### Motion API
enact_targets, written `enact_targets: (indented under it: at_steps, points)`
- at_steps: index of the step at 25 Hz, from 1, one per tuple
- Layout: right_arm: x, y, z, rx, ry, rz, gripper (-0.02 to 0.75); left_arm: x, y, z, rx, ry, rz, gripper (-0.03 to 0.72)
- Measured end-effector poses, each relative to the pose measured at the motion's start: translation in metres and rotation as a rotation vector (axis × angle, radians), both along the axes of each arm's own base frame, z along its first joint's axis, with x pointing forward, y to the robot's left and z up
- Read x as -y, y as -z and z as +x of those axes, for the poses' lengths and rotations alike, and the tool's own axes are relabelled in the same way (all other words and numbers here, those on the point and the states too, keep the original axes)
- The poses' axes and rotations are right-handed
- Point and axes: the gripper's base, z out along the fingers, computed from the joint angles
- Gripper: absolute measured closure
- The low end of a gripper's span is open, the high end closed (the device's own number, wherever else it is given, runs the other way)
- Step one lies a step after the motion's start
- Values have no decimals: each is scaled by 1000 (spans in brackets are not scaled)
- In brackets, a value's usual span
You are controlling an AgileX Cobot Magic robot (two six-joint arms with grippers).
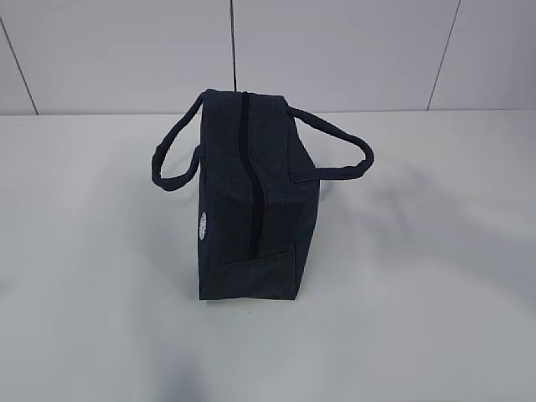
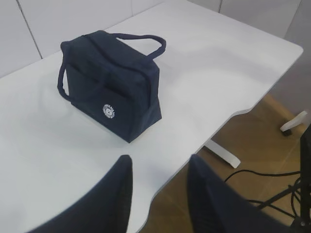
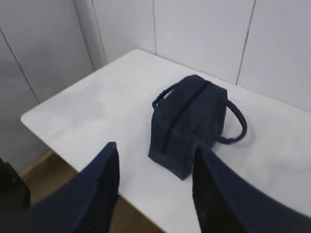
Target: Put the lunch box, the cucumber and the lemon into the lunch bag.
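The lunch bag (image 1: 251, 197) stands alone and zipped shut mid-tabletop (image 1: 435, 251), no lunch box, cucumber or lemon in view, so you may judge packing finished, while your left tool (image 2: 158, 191) and right tool (image 3: 155, 187) hang clear, part-open and empty.

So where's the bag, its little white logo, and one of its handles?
lunch bag (image 1: 251, 193), exterior view, on its top panel.
white logo (image 2: 110, 110), left wrist view, on the round badge on the bag's side.
handle (image 3: 238, 124), right wrist view, on the loop's outer curve.
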Motion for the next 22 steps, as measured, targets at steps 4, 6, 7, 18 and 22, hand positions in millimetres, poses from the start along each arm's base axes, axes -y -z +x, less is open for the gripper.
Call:
enact_targets:
  at_steps: [4, 6, 7, 18, 22]
  points:
    - [15, 35, -25, -35, 64, -31, 376, -11, 17, -14, 12, -31, 54, 437]
    - [23, 51, -35, -30, 104, -45, 377, -14, 22, -20, 26, -35, 53, 437]
    - [25, 60, -37, -33, 122, -56, 378, -16, 24, -23, 36, -36, 48, 437]
    - [40, 151, -54, -63, 194, -123, 379, -20, 79, -33, 9, -36, 60, 438]
    - [42, 177, -52, -79, 215, -152, 379, -22, 99, -28, -13, -61, 103, 438]
